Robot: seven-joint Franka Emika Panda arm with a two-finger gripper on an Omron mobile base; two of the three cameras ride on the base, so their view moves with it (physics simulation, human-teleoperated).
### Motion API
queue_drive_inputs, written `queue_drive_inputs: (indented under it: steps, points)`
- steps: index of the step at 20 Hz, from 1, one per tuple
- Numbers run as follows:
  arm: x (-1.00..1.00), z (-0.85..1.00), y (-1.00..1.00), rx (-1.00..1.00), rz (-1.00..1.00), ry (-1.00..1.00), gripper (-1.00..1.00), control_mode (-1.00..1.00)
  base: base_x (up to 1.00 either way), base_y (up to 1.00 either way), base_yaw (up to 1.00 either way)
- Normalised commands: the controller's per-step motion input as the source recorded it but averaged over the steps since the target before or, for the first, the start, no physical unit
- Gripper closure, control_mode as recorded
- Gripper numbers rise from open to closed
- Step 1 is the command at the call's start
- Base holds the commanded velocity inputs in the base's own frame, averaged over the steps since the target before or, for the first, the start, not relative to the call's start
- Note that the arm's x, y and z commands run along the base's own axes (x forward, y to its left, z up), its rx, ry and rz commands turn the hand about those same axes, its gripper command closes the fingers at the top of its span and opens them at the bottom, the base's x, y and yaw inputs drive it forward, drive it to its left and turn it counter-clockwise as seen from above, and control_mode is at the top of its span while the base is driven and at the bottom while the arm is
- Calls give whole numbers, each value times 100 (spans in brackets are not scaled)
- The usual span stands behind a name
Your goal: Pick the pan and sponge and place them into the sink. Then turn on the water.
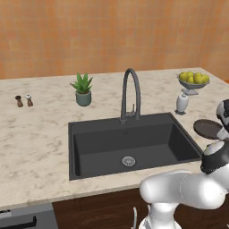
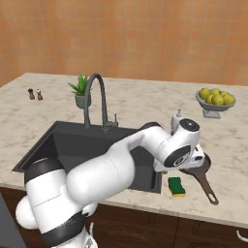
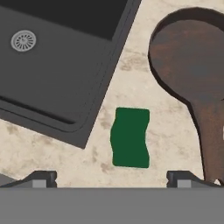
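Two fingers (image 3: pixel 112 179) spread above green-topped sponge (image 3: pixel 130 137); dark brown pan (image 3: pixel 192 61) beside it on counter (image 3: pixel 57 162).

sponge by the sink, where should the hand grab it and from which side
Come straight down on the sponge, which lies flat, green side up, on the counter between sink and pan. The open hand should pinch its two long edges, the narrower span.

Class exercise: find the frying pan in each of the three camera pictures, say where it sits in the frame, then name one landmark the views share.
Left base view: the pan sits at the right edge, partly behind the arm.
Right base view: pan lower right, handle toward the counter's front edge.
Hand view: pan upper right, handle running down.
Shared landmark: the sink with its round drain.
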Motion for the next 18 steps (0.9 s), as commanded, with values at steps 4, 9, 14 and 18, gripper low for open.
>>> queue_drive_inputs:
  steps: [4,9,14,18]
  points:
    - [24,-19,-54,0,0,1,-100,-100,0,0,0]
    - [21,-19,-50,0,0,7,-100,-100,0,0,0]
    - [5,-23,-38,0,2,2,-100,-100,0,0,0]
    - [0,-23,-4,0,10,1,-100,-100,0,0,0]
